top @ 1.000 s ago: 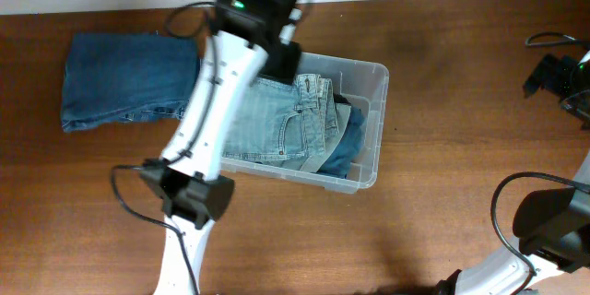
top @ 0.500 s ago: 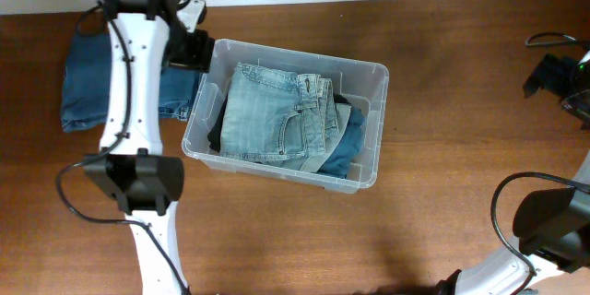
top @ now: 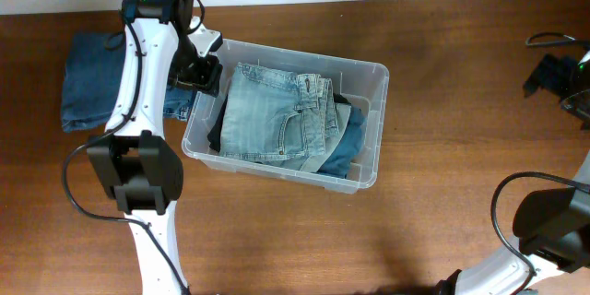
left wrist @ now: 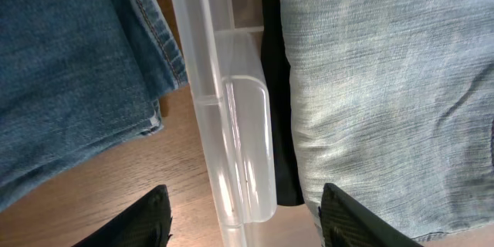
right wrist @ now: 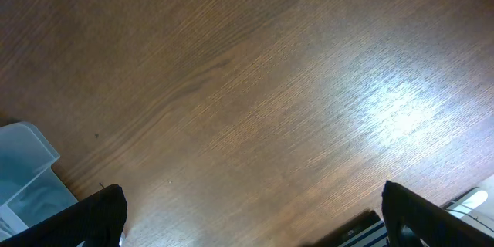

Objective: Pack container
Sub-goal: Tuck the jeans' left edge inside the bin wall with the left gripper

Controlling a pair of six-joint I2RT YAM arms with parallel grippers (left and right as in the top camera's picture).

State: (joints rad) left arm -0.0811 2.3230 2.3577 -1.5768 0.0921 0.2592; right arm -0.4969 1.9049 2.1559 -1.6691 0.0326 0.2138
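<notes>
— Spotted the large clear rectangular plastic container [top: 304, 55]?
— Sat slightly askew on the brown wooden tabletop [top: 461, 147], left of centre; held a folded pair of pale blue denim jeans [top: 277, 115] on top, over darker blue denim [top: 346, 154] and a black garment [left wrist: 271, 123] along the left wall.
— And beside it?
— Saw a folded pair of mid-blue denim jeans [top: 97, 83] lying flat on the tabletop just left of the container, outside it.
— Checked the left gripper [left wrist: 248, 218]?
— Hung over the container's left wall with jaws apart, one finger [left wrist: 147, 220] outside above bare wood, the other inside over the pale jeans; gripped nothing; showed clear gaps on both sides of the wall.
— And the right gripper [right wrist: 251, 216]?
— Stood spread wide over bare tabletop at the right side, well apart from the container; held nothing between the jaws; caught only a corner of the container at the lower left edge of the right wrist view.
</notes>
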